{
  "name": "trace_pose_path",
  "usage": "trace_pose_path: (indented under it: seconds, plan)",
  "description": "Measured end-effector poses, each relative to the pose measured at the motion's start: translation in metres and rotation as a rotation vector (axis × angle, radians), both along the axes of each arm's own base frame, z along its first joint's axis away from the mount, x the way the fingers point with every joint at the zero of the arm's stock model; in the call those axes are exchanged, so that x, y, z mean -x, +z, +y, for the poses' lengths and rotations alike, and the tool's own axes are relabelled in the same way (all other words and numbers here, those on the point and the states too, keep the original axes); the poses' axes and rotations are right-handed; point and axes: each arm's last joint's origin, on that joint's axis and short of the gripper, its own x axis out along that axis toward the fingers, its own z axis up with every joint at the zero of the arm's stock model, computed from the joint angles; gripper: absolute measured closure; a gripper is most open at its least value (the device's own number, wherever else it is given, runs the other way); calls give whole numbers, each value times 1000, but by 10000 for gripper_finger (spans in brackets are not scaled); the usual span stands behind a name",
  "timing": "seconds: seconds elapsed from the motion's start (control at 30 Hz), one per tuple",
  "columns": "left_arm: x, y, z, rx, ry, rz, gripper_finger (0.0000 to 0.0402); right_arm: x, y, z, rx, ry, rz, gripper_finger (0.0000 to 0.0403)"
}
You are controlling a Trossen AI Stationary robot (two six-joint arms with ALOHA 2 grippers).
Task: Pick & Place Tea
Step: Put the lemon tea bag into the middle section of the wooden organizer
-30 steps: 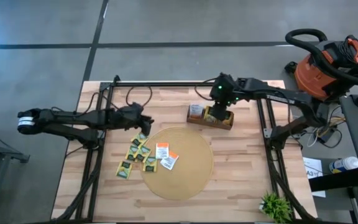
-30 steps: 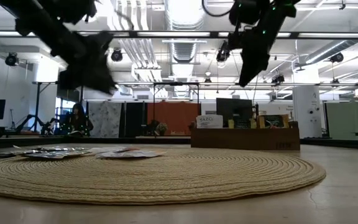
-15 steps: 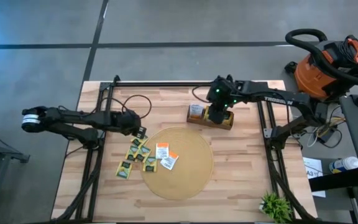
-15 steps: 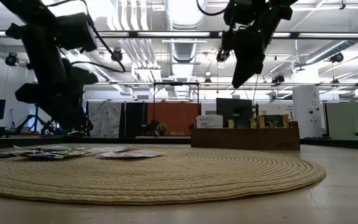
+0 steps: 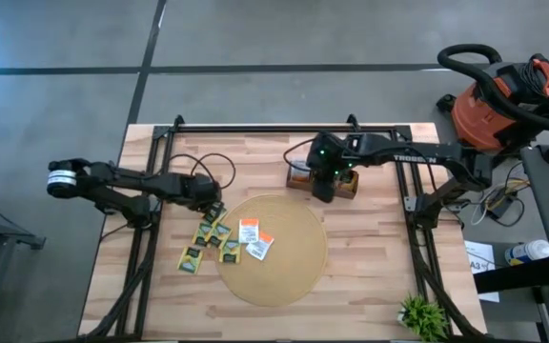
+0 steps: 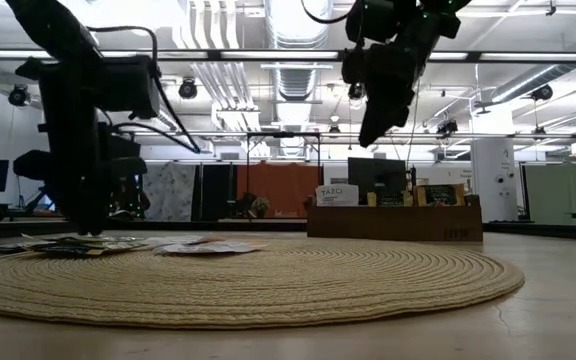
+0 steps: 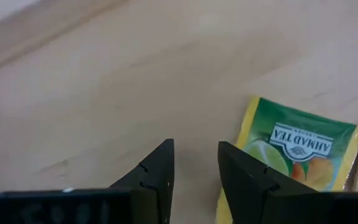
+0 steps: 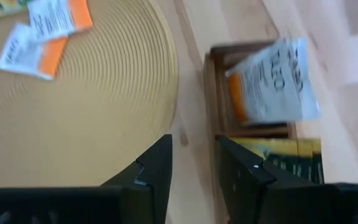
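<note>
Tabletop (image 5: 370,286): light wood, dark frame rails | mat (image 5: 273,250): round, tan, central | tea sachets (image 5: 223,238): scattered over mat's left edge and wood just beside it | left end effector (image 5: 214,206): at the sachets' upper-left end | right end effector (image 5: 322,189): over wooden box (image 5: 298,176), near mat's far rim
</note>
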Motion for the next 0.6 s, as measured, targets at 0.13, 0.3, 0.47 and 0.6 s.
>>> trace_pose_path:
  seconds: [0.13, 0.3, 0.47, 0.6]
  plan:
    - [3, -6, -2, 34, 11, -27, 284, -2, 4, 1, 11, 1, -46, 289]
    - [8, -8, -3, 45, 32, -84, 284, -2, 4, 1, 12, 1, -45, 287]
    - [13, -4, -5, 83, 32, -174, 284, -3, 4, 1, 15, 4, -49, 291]
    - [18, -4, -6, 105, 40, -287, 284, -4, 5, 0, 20, 5, -61, 294]
